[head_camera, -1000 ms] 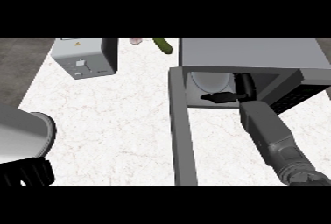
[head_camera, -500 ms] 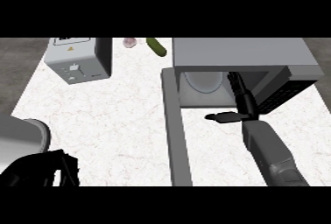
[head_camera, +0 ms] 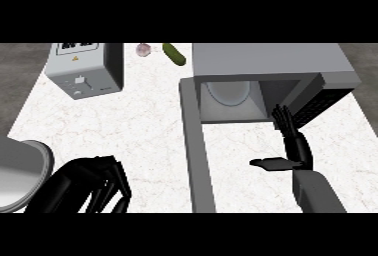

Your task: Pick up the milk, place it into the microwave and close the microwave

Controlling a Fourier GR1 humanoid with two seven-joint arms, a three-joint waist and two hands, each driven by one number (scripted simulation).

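The microwave (head_camera: 269,62) stands at about one o'clock on the white marbled counter (head_camera: 140,130), with its door (head_camera: 198,160) swung wide open and running as a long grey slab from the cavity's left edge down toward six o'clock. Inside the cavity a pale round turntable plate (head_camera: 227,93) shows against the back; the milk itself cannot be made out anywhere, neither in the cavity nor on the counter, so its place cannot be told.

The right hand (head_camera: 291,145) sits at about four o'clock, just in front of the microwave's mouth and right of the open door. Its fingers (head_camera: 283,117) stretch straight toward the cavity's lower right corner and its thumb sticks out toward the door; it is open and holds nothing.

The left hand (head_camera: 88,182) is at about seven o'clock near the lower edge, fingers pointing down and relaxed, nothing in it. Just left of it, at eight o'clock, lies a grey rounded object (head_camera: 21,172), cut off by the edge.

At eleven o'clock stands a grey toaster-like box (head_camera: 85,67). At twelve o'clock lie a small pinkish item (head_camera: 143,49) and a green cucumber-like vegetable (head_camera: 173,54), near each other.
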